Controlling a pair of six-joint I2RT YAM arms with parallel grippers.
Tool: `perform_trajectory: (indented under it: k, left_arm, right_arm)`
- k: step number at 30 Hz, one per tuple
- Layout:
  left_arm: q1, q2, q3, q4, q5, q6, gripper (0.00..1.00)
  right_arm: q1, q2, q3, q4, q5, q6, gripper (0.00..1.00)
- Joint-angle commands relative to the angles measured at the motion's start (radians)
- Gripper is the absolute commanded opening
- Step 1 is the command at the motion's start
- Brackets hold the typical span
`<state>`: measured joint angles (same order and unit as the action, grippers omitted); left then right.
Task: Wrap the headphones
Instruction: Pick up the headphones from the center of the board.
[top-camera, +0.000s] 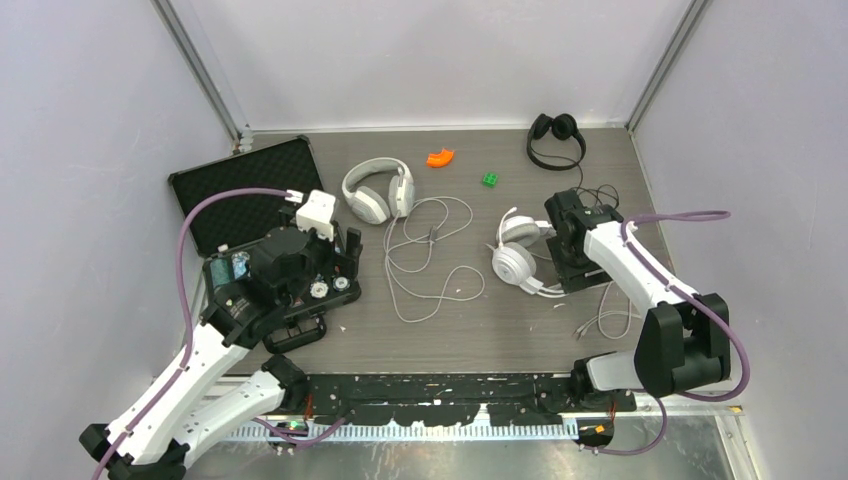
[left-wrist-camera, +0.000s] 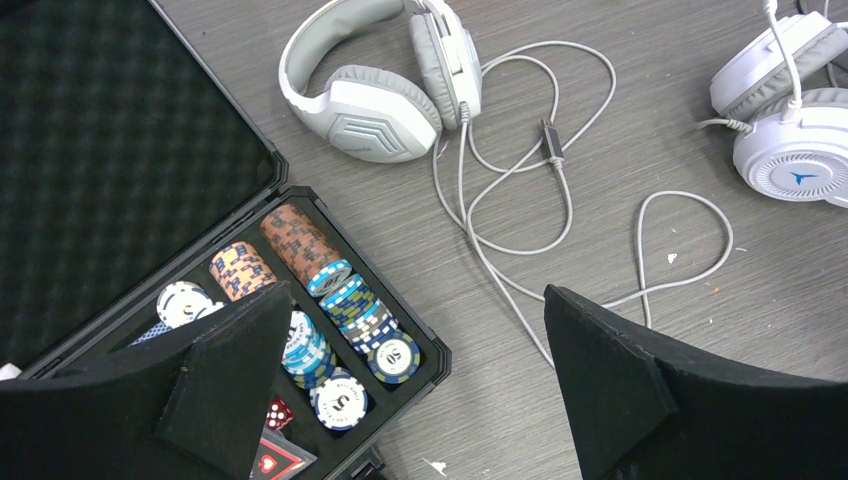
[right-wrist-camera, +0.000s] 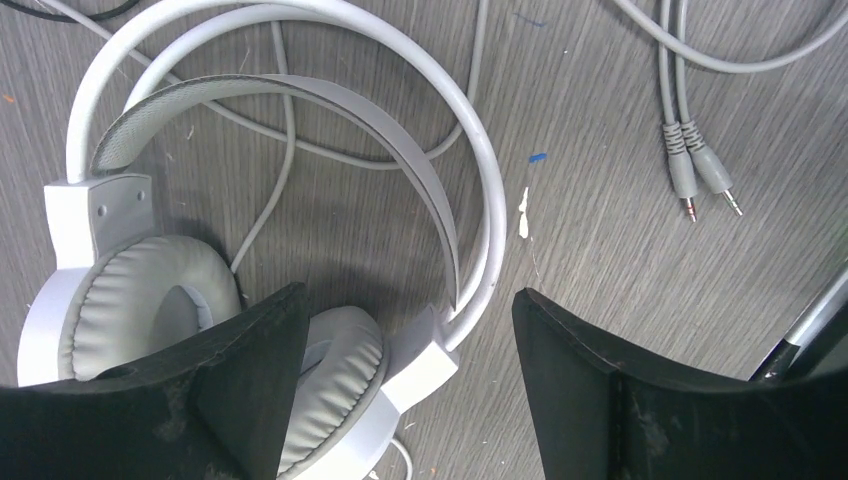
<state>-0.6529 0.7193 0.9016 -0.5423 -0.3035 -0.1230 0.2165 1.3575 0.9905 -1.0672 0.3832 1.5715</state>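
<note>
Right hand (right-wrist-camera: 408, 300) wide open, hanging over white headset (right-wrist-camera: 130, 300) at right of desk (top-camera: 480, 330), one finger above an ear cup, contact unclear. Left hand (left-wrist-camera: 416, 300) wide open above chip case (top-camera: 235, 190). Pale grey headset (top-camera: 378, 190) mid-desk, cable (top-camera: 430, 260) sprawled loose. Black headset (top-camera: 556, 135) at far edge

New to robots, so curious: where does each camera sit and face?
Top: above, behind the bases, looking down on the table; both arms show.
Left wrist: on that arm, looking down past the open left pincer at a chip case.
Right wrist: close over the white headset, open right pincer showing.
Shared: top and left wrist see the grey headset.
</note>
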Motion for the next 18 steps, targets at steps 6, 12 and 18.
perform_trajectory:
  k: [6,12,18]
  left_arm:
    - [-0.002,-0.001,-0.002,0.051,0.004,0.003,1.00]
    - [-0.003,-0.006,-0.006,0.055,-0.012,0.008,1.00]
    - [-0.002,-0.001,-0.004,0.056,-0.008,0.010,1.00]
  right_arm:
    - [-0.004,0.001,-0.074,0.075,0.028,0.053,0.79]
    - [-0.003,0.016,-0.098,0.105,0.044,0.062,0.77]
    - [-0.003,0.037,-0.116,0.142,0.080,0.046,0.68]
